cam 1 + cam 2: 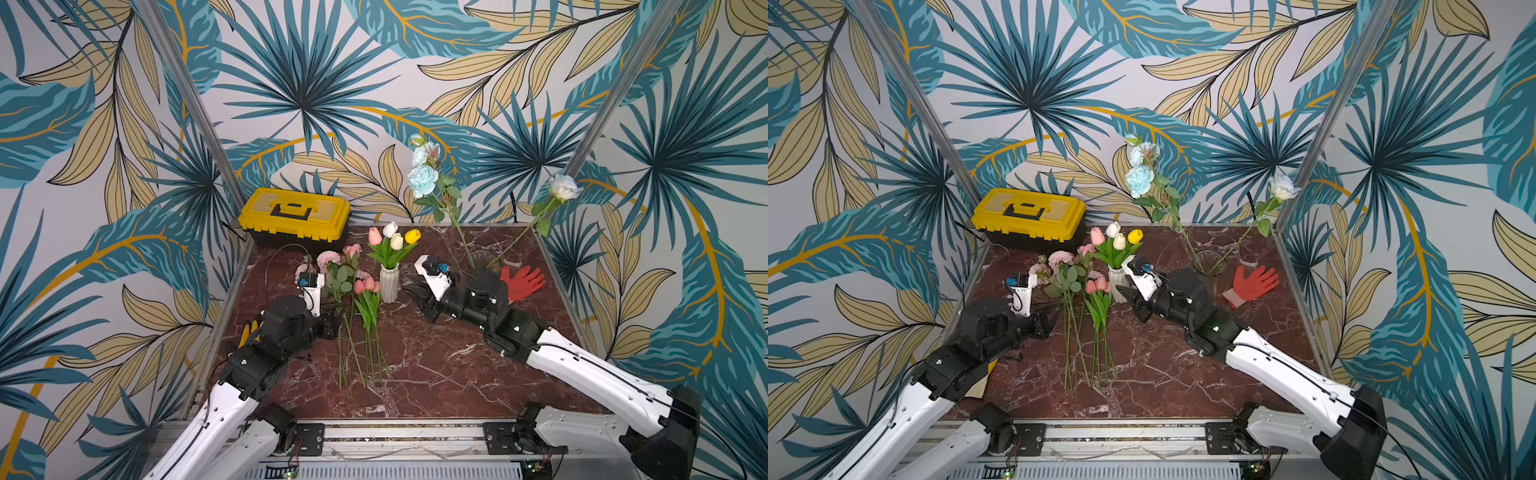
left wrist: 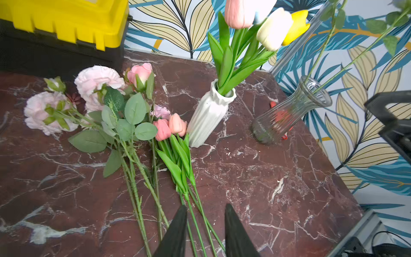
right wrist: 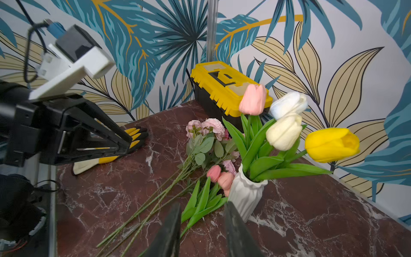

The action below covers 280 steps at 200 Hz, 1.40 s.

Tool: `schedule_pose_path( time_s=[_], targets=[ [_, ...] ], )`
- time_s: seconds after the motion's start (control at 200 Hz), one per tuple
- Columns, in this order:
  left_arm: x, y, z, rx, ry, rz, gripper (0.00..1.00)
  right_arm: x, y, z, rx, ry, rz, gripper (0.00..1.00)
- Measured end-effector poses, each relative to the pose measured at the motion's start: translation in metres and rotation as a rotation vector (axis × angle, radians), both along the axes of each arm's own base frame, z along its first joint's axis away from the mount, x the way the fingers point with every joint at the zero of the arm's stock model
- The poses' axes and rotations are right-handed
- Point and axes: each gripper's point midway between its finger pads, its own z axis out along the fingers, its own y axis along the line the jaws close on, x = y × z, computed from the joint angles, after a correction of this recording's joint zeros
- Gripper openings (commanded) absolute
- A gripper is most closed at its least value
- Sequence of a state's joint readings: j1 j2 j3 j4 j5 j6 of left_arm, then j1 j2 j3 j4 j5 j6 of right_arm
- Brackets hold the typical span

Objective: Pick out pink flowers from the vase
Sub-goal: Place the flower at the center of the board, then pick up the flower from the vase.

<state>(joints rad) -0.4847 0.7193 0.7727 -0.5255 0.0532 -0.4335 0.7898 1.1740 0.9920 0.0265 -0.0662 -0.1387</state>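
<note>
Pink flowers point(image 2: 163, 130) lie flat, stems just beside left end effector point(image 2: 205, 205).

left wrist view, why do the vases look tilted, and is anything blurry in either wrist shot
Left wrist view: the white vase and glass vase lean, probably from camera tilt and a wide lens; the left gripper shows as soft dark wedges. Right wrist view: the right gripper is equally soft, while the yellow tulip stays fairly crisp.
</note>
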Motion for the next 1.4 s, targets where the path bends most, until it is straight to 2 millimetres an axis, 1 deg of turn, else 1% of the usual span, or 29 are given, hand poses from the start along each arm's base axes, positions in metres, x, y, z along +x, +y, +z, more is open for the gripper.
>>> schedule_pose_path(
  time_s=[0.11,0.18,0.386,0.591,0.666,0.881,1.061,1.262,1.402],
  targets=[
    [0.001,0.004,-0.007,0.042,0.011,0.014,0.35,0.013,0.011,-0.014,-0.051,-0.037,0.0,0.31],
    [0.002,0.01,-0.007,0.058,0.005,0.044,0.37,0.023,0.019,-0.019,-0.077,-0.059,0.0,0.3],
    [0.004,0.028,0.0,0.077,-0.036,0.149,0.38,0.052,0.037,-0.024,-0.106,-0.14,-0.032,0.27],
    [0.005,0.033,-0.002,0.078,-0.035,0.194,0.38,0.079,0.049,-0.033,-0.13,-0.193,-0.09,0.25],
    [0.005,0.034,-0.001,0.08,-0.037,0.2,0.38,0.089,0.053,-0.033,-0.135,-0.207,-0.107,0.25],
    [0.003,0.032,0.0,0.079,-0.044,0.197,0.38,0.107,0.057,-0.03,-0.133,-0.237,-0.171,0.23],
    [0.001,0.03,0.002,0.076,-0.052,0.189,0.39,0.116,0.059,-0.03,-0.131,-0.243,-0.197,0.22],
    [-0.001,0.028,0.003,0.075,-0.056,0.179,0.39,0.127,0.056,-0.028,-0.127,-0.25,-0.228,0.21],
    [-0.002,0.027,0.004,0.073,-0.059,0.176,0.39,0.135,0.054,-0.029,-0.129,-0.247,-0.246,0.21]
  ],
)
